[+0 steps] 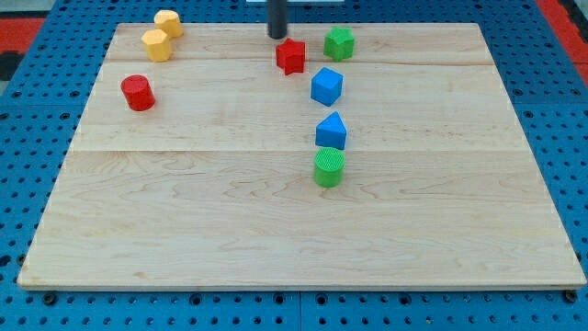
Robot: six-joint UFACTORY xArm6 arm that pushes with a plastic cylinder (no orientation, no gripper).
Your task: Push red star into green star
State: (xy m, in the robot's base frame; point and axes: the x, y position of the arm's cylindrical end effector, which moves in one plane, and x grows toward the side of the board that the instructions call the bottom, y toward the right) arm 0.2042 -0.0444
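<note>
Lighting and picture quality, single camera view: bright, even, diffuse.

The worktop [276, 230] reads pale and evenly lit, with no hot glare on the wood. Shadows are short and soft, hugging the base of each block, e.g. under the green cylinder [329, 168] and the red cylinder [138, 93], which suggests overhead light. Focus is acceptable but slightly soft throughout; block edges look fuzzy. My tip [277, 35] is dark with little surface detail. The worktop narrows toward the view's top.
</note>
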